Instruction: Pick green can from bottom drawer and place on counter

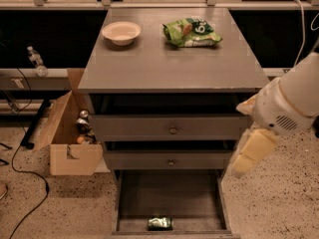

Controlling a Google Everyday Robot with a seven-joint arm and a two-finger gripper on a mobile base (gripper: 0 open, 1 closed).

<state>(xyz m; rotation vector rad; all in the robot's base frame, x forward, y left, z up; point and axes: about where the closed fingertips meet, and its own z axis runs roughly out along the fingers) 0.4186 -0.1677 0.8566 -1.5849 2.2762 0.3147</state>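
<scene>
The green can point(160, 223) lies on its side near the front edge of the open bottom drawer point(169, 190). The counter point(169, 63) is the grey cabinet top above the two knobbed drawers, which are slightly ajar. My arm comes in from the right, and the pale yellow gripper point(247, 153) hangs beside the cabinet's right side at the height of the middle drawer. It is well above and to the right of the can and holds nothing that I can see.
A white bowl point(121, 32) and a crinkly green snack bag point(192, 32) sit at the back of the counter. An open cardboard box point(70, 138) with small items stands on the floor left of the cabinet. A water bottle point(36, 61) stands further left, and a black cable point(25, 173) lies on the floor.
</scene>
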